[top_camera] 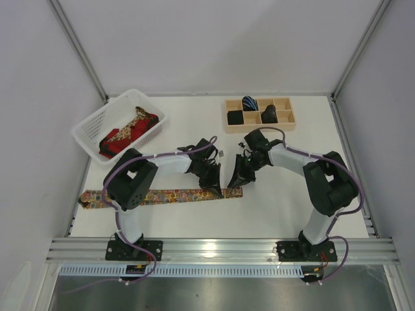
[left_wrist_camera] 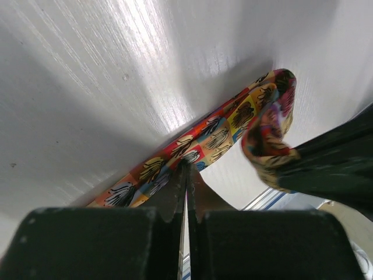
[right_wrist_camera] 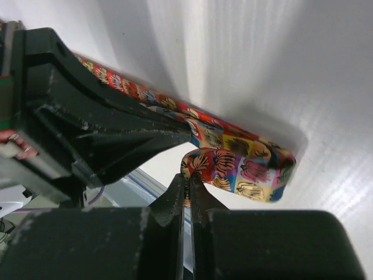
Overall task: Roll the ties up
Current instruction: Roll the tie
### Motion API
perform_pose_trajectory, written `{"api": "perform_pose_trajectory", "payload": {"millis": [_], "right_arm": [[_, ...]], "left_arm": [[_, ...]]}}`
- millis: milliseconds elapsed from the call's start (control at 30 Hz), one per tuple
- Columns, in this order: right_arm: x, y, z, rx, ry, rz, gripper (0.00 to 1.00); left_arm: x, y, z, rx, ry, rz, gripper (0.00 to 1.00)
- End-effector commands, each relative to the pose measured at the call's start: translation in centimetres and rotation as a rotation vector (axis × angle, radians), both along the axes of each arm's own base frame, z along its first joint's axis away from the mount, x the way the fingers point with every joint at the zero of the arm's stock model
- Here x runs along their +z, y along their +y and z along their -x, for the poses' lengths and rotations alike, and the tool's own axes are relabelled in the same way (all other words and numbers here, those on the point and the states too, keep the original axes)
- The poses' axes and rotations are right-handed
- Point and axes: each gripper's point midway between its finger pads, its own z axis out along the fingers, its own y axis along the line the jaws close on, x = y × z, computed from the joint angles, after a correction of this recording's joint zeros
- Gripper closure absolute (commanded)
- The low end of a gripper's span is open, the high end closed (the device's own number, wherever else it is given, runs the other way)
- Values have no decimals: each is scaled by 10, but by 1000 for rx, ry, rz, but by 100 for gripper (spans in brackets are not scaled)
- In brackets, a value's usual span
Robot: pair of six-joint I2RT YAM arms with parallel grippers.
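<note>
Basket (top_camera: 84, 129) at far-left corner, tray (top_camera: 259, 127) at far edge. Bent inward: left gripper (top_camera: 214, 184) clenched, pressing floral tie (top_camera: 168, 194); right gripper (top_camera: 235, 183) pinching its folded end.

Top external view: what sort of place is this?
Probably a robot lab test cell, not a home or shop: a white table boxed in by plain walls and aluminium framing, left arm and right arm bolted to its near rail, and staged props, a basket of ties and a wooden tray.
</note>
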Motion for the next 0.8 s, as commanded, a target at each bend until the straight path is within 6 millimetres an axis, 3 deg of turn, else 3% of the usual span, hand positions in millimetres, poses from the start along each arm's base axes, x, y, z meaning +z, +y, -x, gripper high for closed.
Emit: {"api": "perform_pose_trajectory", "payload": {"millis": [0,300,533,667,767], "right_arm": [[1,21,-7,10,-7,-34,100],[-25,29,-7,29,3,-12,99],[-25,30,-2,59,-7,-27,73],[-14,31,3,70,-29,-74,62],[-8,35,10,79,-23,-128,61]], "left_arm": [[1,5,-1,16,-25,2,98],[4,9,3,22,-29,2,98],[31,20,0,35,-44,17,97],[51,15,1,34,-53,74,95],[55,10,0,45,-40,100,95]]}}
